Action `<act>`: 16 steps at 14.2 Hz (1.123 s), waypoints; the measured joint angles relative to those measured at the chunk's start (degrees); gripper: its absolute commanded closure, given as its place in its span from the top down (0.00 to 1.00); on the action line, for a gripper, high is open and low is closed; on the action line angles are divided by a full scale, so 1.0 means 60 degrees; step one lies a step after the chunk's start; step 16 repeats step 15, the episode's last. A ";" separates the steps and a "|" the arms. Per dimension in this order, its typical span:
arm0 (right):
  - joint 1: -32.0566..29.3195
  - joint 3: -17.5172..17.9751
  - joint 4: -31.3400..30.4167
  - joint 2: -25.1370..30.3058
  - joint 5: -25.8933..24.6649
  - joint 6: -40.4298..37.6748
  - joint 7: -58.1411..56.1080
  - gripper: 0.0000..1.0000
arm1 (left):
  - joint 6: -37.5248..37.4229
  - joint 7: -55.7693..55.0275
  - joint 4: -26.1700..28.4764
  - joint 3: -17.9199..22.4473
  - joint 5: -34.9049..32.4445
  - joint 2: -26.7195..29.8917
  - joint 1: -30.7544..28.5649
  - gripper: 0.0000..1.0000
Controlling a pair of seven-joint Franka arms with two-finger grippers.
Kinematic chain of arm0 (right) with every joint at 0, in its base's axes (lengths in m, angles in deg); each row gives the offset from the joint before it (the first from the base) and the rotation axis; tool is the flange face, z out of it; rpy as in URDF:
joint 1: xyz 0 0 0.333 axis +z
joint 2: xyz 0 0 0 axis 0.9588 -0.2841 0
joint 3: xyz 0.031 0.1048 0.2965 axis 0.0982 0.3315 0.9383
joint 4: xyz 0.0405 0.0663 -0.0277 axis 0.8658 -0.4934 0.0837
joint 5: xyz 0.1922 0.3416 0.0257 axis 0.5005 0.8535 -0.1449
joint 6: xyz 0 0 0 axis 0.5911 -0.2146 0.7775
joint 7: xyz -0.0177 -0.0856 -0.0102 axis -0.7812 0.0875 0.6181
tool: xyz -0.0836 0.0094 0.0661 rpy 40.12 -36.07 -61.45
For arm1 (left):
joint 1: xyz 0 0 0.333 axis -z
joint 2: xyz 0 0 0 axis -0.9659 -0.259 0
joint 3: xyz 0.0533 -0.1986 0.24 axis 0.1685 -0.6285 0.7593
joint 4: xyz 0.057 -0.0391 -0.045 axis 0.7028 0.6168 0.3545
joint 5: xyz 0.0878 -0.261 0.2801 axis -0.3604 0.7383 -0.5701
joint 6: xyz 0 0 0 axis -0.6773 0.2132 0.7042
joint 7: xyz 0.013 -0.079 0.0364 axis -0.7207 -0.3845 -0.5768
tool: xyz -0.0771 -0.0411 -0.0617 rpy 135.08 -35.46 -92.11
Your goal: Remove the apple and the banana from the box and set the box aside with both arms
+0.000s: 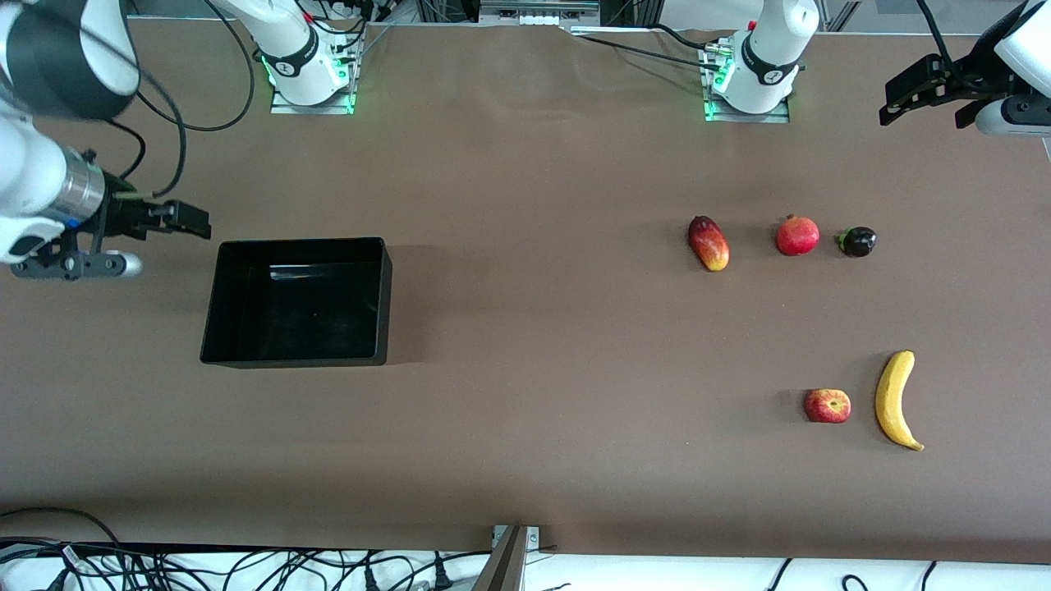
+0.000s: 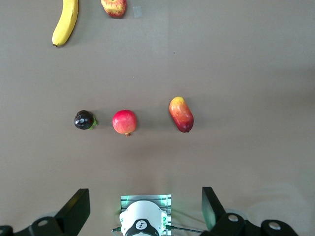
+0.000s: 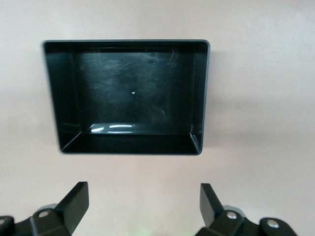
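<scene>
A small red apple (image 1: 827,405) and a long yellow banana (image 1: 896,400) lie side by side toward the left arm's end of the table; both also show in the left wrist view, the apple (image 2: 114,7) and the banana (image 2: 66,22). The empty black box (image 1: 298,301) stands toward the right arm's end and shows whole in the right wrist view (image 3: 130,142). My left gripper (image 1: 895,98) is open and empty, high over the table's corner by its base. My right gripper (image 1: 193,222) is open and empty, beside the box.
A red-yellow mango (image 1: 709,243), a red pomegranate (image 1: 797,235) and a small dark purple fruit (image 1: 857,241) lie in a row, farther from the front camera than the apple and banana. Cables run along the table's near edge.
</scene>
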 measured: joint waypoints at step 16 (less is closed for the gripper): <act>-0.2396 0.2153 -0.0503 0.1968 -0.0066 -0.0812 0.0003 1.00 | 0.0020 -0.0174 0.0009 -0.0035 0.0000 -0.0042 0.0001 1.00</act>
